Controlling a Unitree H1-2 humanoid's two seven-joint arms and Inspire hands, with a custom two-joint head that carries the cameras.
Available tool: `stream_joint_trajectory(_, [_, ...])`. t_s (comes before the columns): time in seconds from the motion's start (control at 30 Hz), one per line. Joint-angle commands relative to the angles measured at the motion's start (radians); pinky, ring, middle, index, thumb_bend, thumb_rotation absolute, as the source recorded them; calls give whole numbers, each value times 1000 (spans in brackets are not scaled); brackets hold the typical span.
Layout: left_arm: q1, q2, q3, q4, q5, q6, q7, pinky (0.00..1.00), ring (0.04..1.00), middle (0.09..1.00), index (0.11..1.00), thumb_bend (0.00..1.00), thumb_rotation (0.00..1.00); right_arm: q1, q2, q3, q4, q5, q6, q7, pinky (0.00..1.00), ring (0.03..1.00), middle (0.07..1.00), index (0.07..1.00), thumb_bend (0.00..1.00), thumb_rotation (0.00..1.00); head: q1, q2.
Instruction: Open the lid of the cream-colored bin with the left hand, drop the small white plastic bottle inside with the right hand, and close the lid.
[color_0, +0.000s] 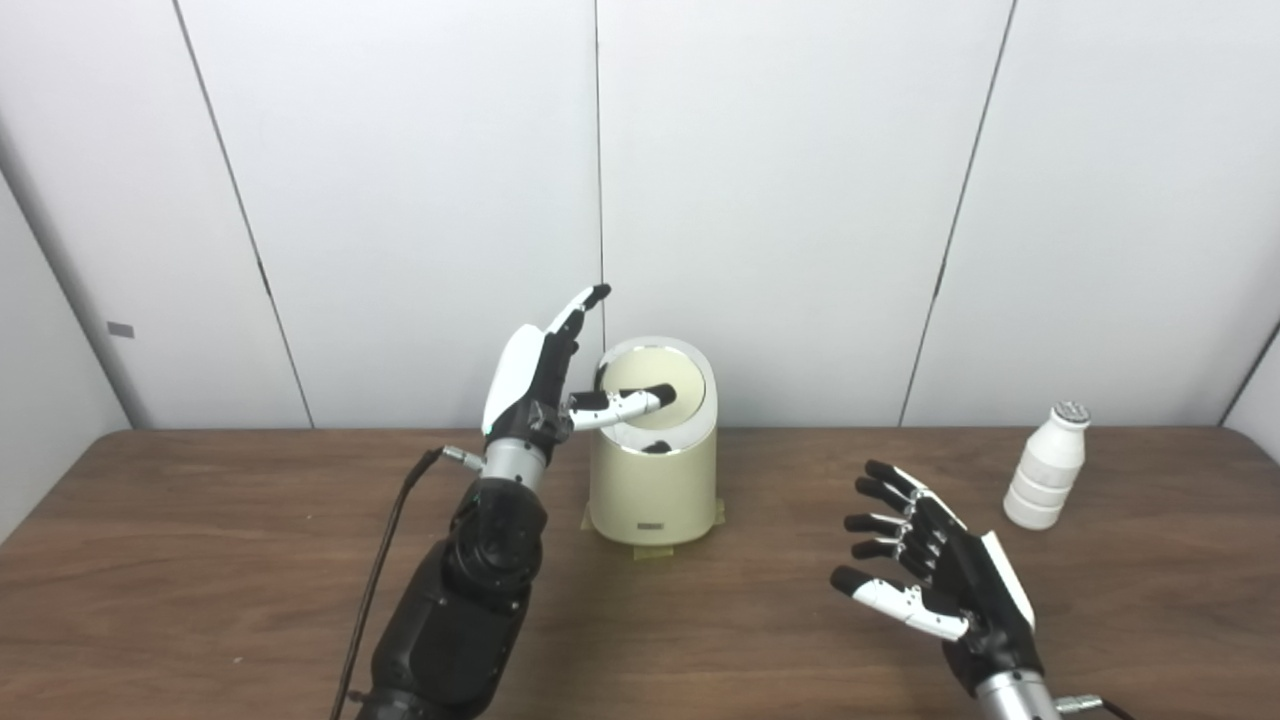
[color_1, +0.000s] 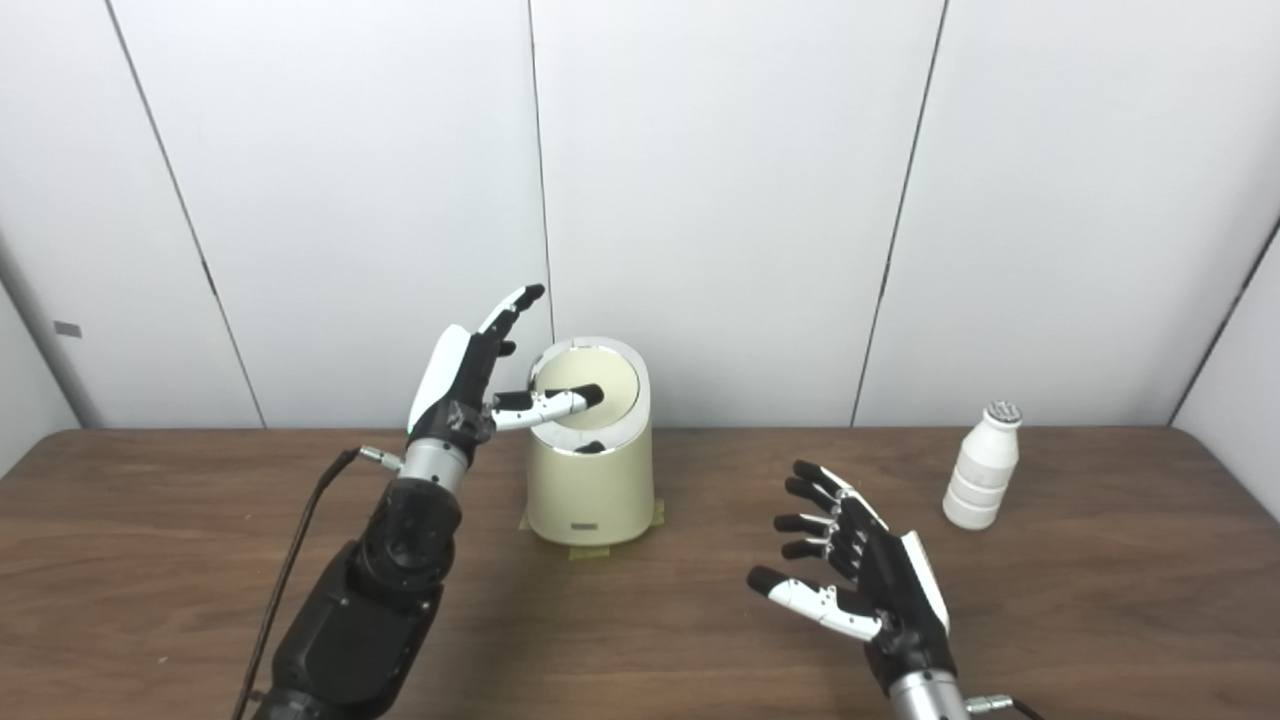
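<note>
The cream-colored bin (color_0: 655, 490) stands at the table's middle back, its round lid (color_0: 655, 385) tilted toward me inside a shiny rim. My left hand (color_0: 535, 380) is raised just left of the bin, open, with fingers pointing up and the thumb stretched over the lid. Whether the thumb touches the lid I cannot tell. The small white plastic bottle (color_0: 1047, 466) stands upright at the far right. My right hand (color_0: 930, 575) hovers open over the table, well left of and nearer than the bottle, holding nothing.
The bin sits on a taped patch (color_0: 650, 547) on the brown wooden table (color_0: 200, 560). A black cable (color_0: 385, 540) hangs from my left wrist. White wall panels (color_0: 800, 200) close off the back.
</note>
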Motion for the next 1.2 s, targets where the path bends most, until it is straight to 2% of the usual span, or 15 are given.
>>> stream_joint_trajectory(0.0, [-63,8,-9,-10,32,-2,23,840,941,947,949,836,164,-29,-1,-1,-39,4,-9,-3,585,688,817,829,823,273,-1,1])
stream_joint_trajectory(0.17, [-74,7,-18,2,49,22,15,791,941,968,962,795,90,-31,2,0,-34,3,-12,-3,585,691,821,827,822,267,-3,3])
stream_joint_trajectory(0.4, [-88,18,-32,25,66,38,15,784,936,976,973,761,6,-34,2,0,-27,-2,-20,-6,583,691,818,826,826,277,-7,4])
stream_joint_trajectory(0.53, [-93,22,-40,43,81,37,26,782,928,976,995,726,0,-33,5,3,-38,-1,-11,-5,589,690,817,830,815,262,-6,5])
stream_joint_trajectory(0.67, [-96,23,-40,52,85,32,28,820,953,985,1000,690,0,-34,6,3,-39,-8,-12,-9,582,683,813,823,812,256,-6,7])
stream_joint_trajectory(0.83, [-103,24,-40,67,91,36,36,774,922,967,996,686,0,-33,7,4,-42,-9,-7,-6,582,684,818,829,803,258,-8,10])
stream_joint_trajectory(1.0, [-112,29,-38,86,91,33,41,800,932,963,989,681,0,-32,13,2,-44,3,-9,-4,579,687,819,821,811,250,-11,13])
stream_joint_trajectory(1.17, [-121,38,-45,86,100,77,14,796,928,971,990,659,0,-30,12,4,-43,-8,-12,-6,583,688,821,826,809,261,-13,16])
